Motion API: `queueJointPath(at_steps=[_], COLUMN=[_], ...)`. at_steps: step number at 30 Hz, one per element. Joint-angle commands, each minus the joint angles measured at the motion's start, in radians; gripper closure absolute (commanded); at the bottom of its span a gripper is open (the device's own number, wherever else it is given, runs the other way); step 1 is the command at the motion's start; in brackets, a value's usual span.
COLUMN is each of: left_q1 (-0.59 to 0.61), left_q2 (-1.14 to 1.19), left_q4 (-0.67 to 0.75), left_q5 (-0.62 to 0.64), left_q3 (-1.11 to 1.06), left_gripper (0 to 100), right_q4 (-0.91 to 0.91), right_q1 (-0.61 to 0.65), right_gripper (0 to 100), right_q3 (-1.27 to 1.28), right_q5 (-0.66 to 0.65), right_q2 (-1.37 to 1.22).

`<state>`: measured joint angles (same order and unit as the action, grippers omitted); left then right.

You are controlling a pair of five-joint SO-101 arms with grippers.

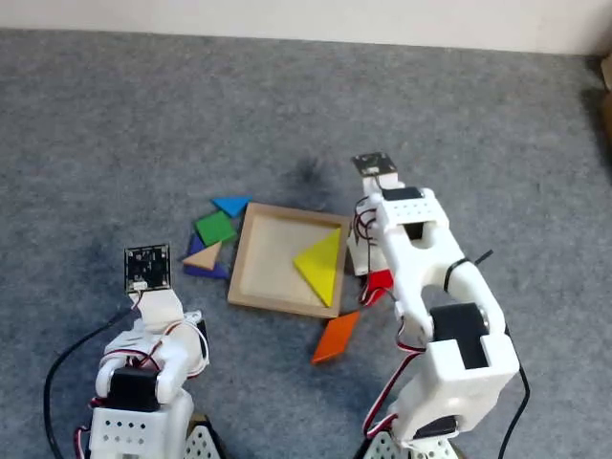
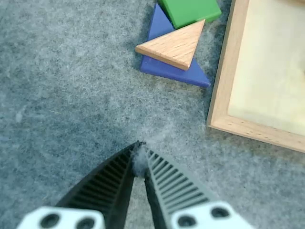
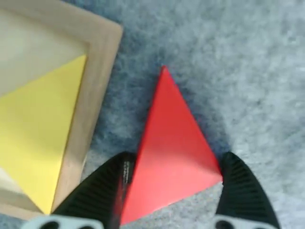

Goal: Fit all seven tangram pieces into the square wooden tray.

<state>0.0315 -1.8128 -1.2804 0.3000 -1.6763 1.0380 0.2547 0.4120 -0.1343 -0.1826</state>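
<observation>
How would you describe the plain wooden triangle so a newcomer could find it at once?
Find the square wooden tray on the grey carpet; pieces cluster beside its edge farthest from the yellow triangle. There, the plain wooden triangle rests on a dark blue piece, the only unpainted one.

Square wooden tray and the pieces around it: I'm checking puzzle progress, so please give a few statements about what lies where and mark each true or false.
1. The yellow triangular piece lies inside the square wooden tray. True.
2. The red triangular piece is already in the tray. False: it is outside the tray's rim, held between the fingers of the right gripper.
3. The left gripper is shut and holds nothing. True.
4. The orange parallelogram piece lies in the tray. False: it lies on the grey carpet beside the tray.
5. The plain wooden triangle rests on the dark blue triangle. True.
</observation>
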Motion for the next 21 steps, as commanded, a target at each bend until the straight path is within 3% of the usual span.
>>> queueJointPath(at_steps=[1, 11, 17, 21], left_q1=[0.007, 0.007, 0.007, 0.007], left_q2=[-0.004, -0.004, -0.004, -0.004], left_q4=[-0.005, -0.005, -0.005, -0.005], left_q5=[-0.008, -0.008, -0.008, -0.008], left_q3=[-0.019, -0.019, -0.019, -0.019], left_gripper=[99, 99, 99, 99], right_q4=[-0.004, 0.004, 0.077, 0.068], right_q1=[-0.007, -0.007, -0.002, 0.013], right_gripper=[81.8, 81.4, 71.4, 70.6], right_q3=[0.039, 0.119, 0.140, 0.168], right_q5=[-0.014, -0.006, 0.152, 0.199], right_q2=[0.125, 0.286, 0.317, 0.295])
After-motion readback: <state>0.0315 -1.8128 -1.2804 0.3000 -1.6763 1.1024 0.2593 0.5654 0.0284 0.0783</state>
